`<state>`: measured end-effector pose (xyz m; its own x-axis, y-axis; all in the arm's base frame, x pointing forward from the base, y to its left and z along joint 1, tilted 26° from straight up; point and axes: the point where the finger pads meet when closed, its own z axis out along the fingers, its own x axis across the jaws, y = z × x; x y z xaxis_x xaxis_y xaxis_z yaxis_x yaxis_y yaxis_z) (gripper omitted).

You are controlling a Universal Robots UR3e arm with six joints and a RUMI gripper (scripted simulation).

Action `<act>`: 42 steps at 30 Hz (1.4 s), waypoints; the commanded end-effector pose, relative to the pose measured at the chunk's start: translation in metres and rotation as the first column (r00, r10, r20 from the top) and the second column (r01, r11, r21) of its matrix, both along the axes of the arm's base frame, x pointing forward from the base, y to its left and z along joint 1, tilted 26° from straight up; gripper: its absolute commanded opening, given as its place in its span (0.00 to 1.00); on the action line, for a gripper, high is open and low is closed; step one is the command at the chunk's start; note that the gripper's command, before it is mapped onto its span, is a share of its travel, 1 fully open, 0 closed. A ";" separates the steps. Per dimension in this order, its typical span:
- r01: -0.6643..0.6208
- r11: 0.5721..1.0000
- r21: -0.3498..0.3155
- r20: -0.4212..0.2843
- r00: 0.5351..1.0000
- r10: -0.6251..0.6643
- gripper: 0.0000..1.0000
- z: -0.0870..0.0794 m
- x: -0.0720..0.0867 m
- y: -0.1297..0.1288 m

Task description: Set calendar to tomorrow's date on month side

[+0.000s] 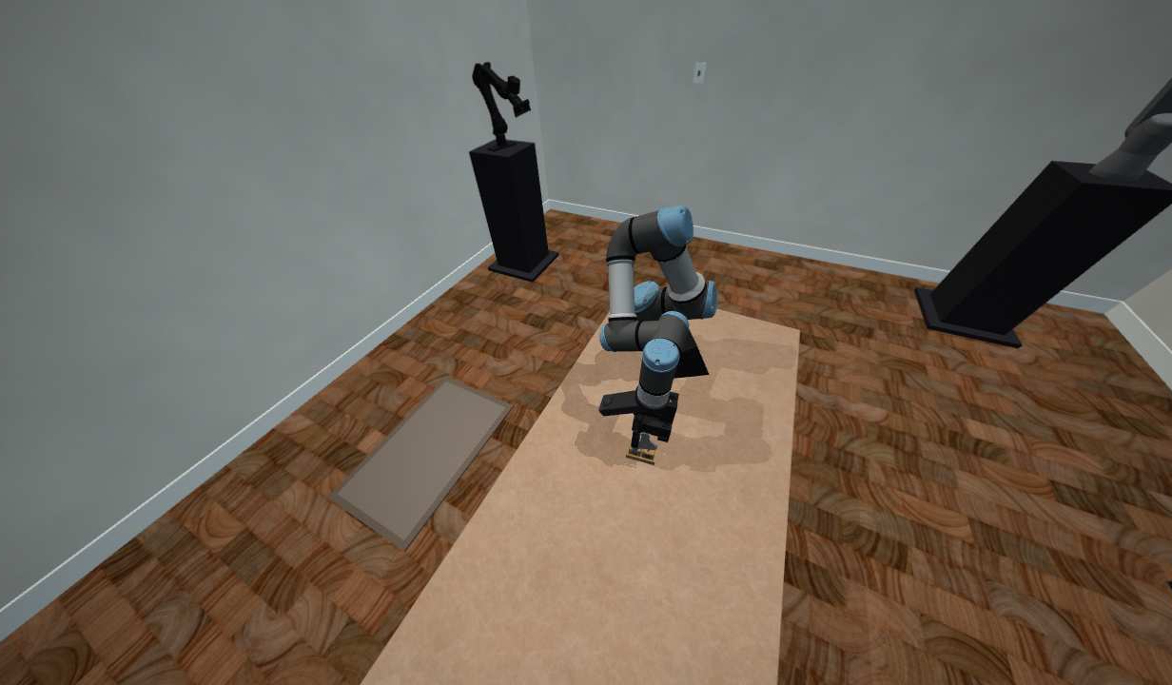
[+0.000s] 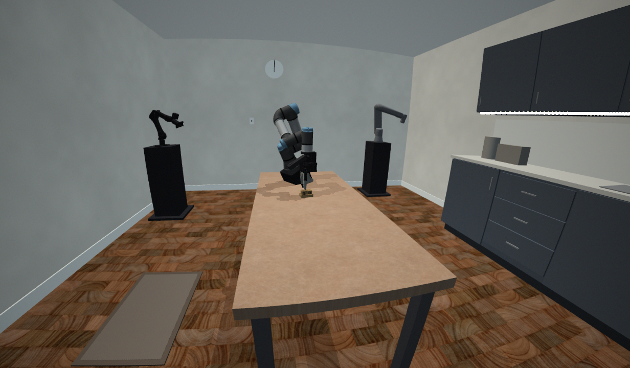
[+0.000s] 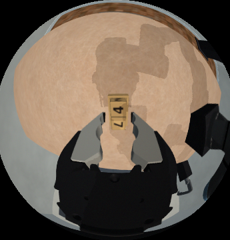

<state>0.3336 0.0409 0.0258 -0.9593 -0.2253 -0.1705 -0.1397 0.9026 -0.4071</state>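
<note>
The small wooden calendar (image 3: 119,112) sits on the table, also seen in the top view (image 1: 641,456) and the exterior view (image 2: 306,193). It holds two cubes in a row. The far cube (image 3: 119,109) shows a 4 on top. The near cube (image 3: 118,123) shows a 7 on top, turned round as I see it. My gripper (image 3: 118,113) points straight down over the calendar. Its fingers are partly open, one on each side of the near cube, with a small gap on both sides. Nothing is gripped. The side with the month's name is too small to read.
The arm's base (image 1: 658,298) stands at the far end of the long table (image 2: 326,237). Two other arms on black pedestals (image 2: 165,180) (image 2: 376,166) stand by the back wall. A kitchen counter (image 2: 550,214) is on the right, and a grey mat (image 1: 423,456) lies on the floor.
</note>
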 end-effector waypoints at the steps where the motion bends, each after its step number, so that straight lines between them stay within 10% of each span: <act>1: 0.000 1.000 0.000 0.002 1.000 0.000 0.28 -0.001 0.001 -0.001; 42: 0.000 1.000 0.000 0.002 1.000 0.000 0.28 -0.024 0.007 -0.010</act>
<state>0.3403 0.0310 0.0017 -0.9592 -0.2253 -0.1706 -0.1396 0.9027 -0.4070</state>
